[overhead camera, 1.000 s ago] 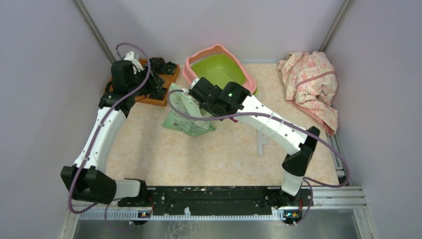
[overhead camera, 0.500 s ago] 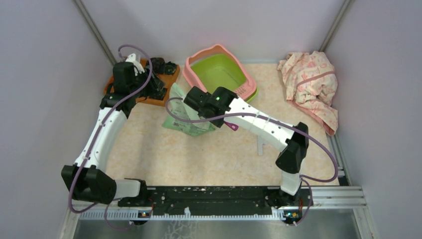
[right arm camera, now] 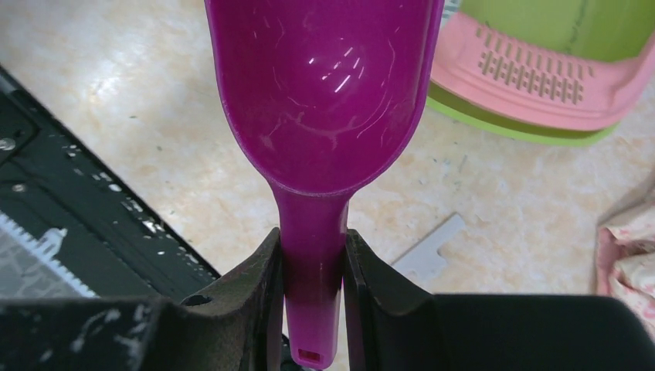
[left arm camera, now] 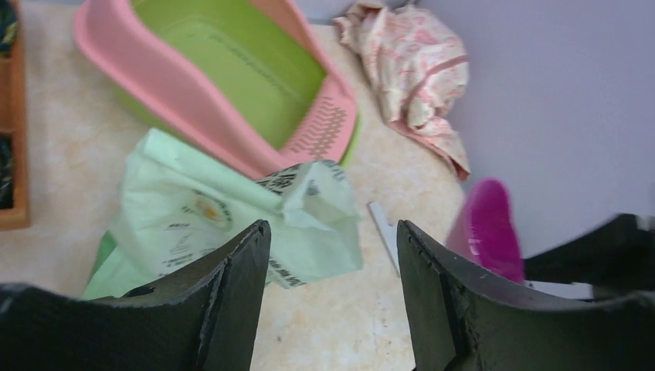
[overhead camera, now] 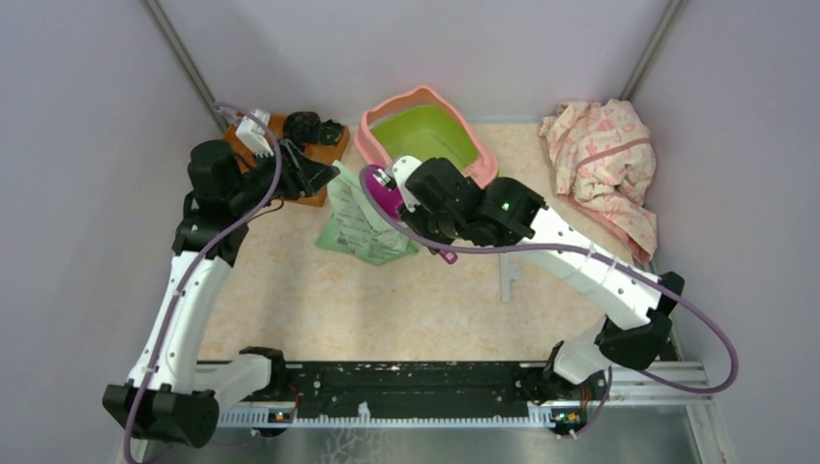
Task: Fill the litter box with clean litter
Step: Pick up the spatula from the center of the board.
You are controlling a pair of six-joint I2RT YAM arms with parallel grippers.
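Observation:
The litter box point(overhead camera: 425, 135), a lime green basin with a pink rim, stands at the back middle; its basin point(left arm camera: 232, 77) shows bare green. The litter is out of view. My right gripper point(right arm camera: 313, 239) is shut on the handle of a magenta scoop point(right arm camera: 317, 116), whose bowl is empty. The scoop point(overhead camera: 387, 198) hangs between the pale green bag point(overhead camera: 363, 227) and the box's slotted pink grate point(right arm camera: 533, 73). My left gripper point(left arm camera: 332, 228) is open with nothing between its fingers. It hovers over the bag point(left arm camera: 208, 209), near the bag's top left corner in the top view.
An orange-brown wooden tray point(overhead camera: 300, 164) holding dark items sits at the back left behind the left wrist. A pink patterned cloth point(overhead camera: 604, 164) lies at the back right. A flat pale strip point(overhead camera: 510, 280) lies on the table. Walls close in on three sides.
The left wrist has swung in toward the bag and its jaws have widened. The right gripper has turned, so the scoop's bowl now shows beside the bag.

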